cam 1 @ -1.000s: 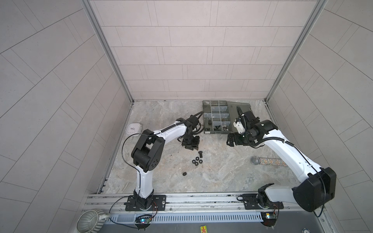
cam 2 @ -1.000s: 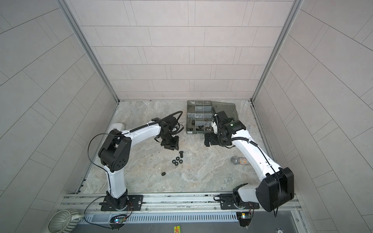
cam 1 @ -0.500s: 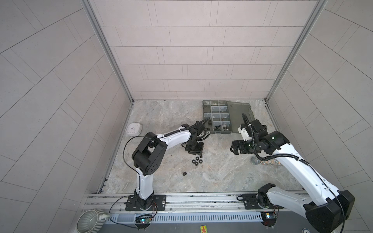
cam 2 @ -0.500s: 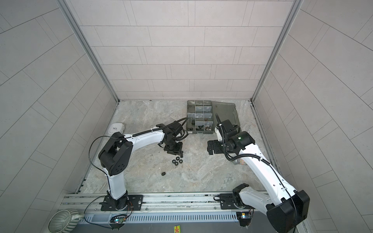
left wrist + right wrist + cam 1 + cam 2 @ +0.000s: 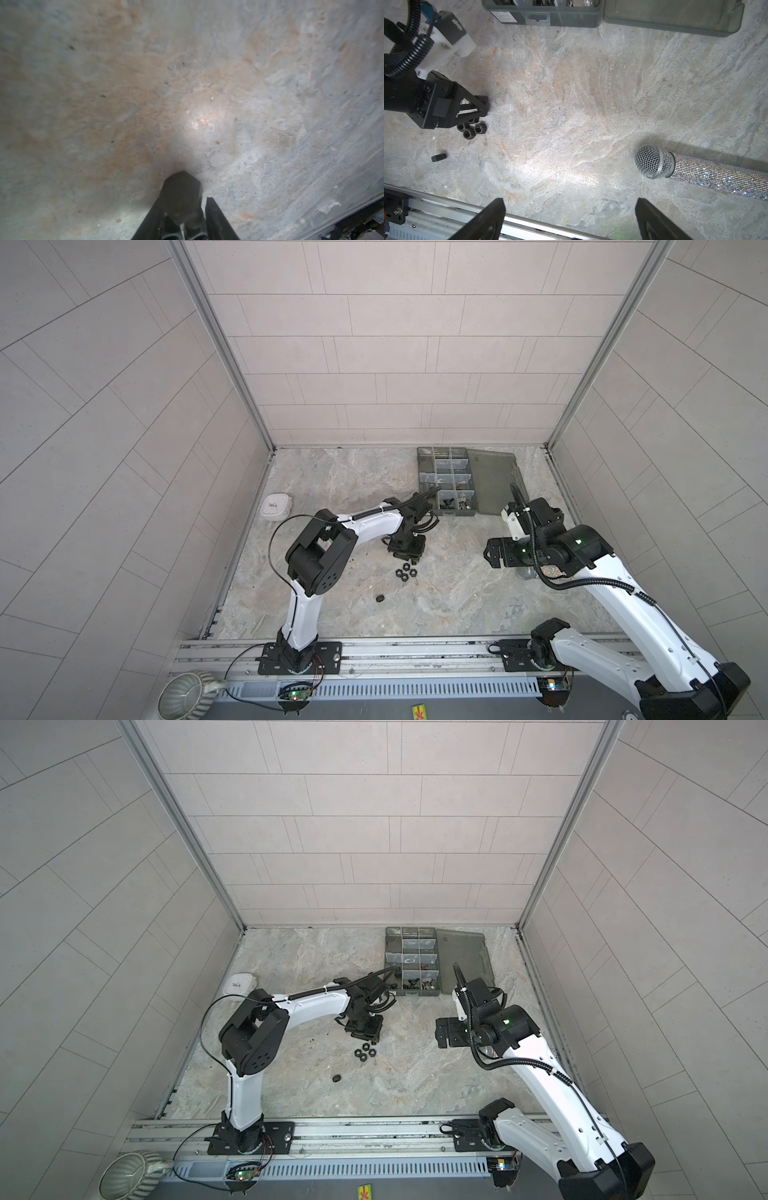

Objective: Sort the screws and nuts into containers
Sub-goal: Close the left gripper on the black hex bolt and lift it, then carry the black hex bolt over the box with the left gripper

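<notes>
The left claw (image 5: 482, 105) pinches a black hex piece (image 5: 182, 191) just beside the loose nuts (image 5: 472, 129); right claw (image 5: 570, 202), well apart, spread wide

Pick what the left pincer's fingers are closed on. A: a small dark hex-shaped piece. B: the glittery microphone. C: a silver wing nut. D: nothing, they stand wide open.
A: the left wrist view shows a dark hex-shaped piece between the narrowed fingers of the left pincer, low over the table beside the loose black nuts; nut or screw head, I cannot tell.
</notes>
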Tool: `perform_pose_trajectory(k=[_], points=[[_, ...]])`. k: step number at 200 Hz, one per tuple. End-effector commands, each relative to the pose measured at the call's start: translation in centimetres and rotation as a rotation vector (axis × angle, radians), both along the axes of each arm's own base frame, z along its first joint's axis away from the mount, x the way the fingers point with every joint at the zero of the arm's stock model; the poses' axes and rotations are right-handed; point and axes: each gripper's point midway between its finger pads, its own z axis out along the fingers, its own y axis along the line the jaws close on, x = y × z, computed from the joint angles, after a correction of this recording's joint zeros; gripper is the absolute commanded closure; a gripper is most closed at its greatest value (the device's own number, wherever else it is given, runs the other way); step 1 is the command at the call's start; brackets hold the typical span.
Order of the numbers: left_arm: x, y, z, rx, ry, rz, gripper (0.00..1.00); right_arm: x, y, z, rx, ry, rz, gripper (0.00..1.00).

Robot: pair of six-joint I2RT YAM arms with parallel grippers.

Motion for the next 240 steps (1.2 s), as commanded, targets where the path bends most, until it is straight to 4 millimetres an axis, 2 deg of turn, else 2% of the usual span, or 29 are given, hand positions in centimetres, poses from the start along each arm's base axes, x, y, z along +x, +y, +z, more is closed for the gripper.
perform_pose_trajectory(k=[1, 24, 62, 82, 103, 196, 240], points=[[0.4, 0.1, -0.3, 0.039, 0.001, -0.021, 0.64, -0.5, -0.6, 0.0, -0.026, 0.008, -0.019, 0.01], [0.7, 0.0, 0.0, 0.044, -0.007, -0.03, 0.72, -0.3, -0.7, 0.1, -0.029, 0.002, -0.024, 0.01], [1.1, 0.1, -0.4, 0.077, 0.007, -0.059, 0.75, 0.3, -0.6, 0.0, -0.038, 0.004, -0.022, 0.01], [1.1, 0.0, -0.6, 0.083, 0.018, -0.067, 0.82, 0.5, -0.6, -0.1, -0.045, 0.005, -0.02, 0.01], [1.3, -0.1, -0.4, 0.088, 0.016, -0.072, 0.83, 0.7, -0.6, -0.2, -0.051, 0.01, -0.018, 0.01], [2.5, 0.0, 3.5, 0.094, -0.047, -0.088, 0.85, 1.6, -0.6, 0.3, -0.046, -0.009, -0.018, 0.01], [4.4, -0.7, 5.1, 0.081, -0.084, -0.085, 0.85, 2.1, -0.3, 0.5, -0.039, -0.017, -0.011, 0.01]])
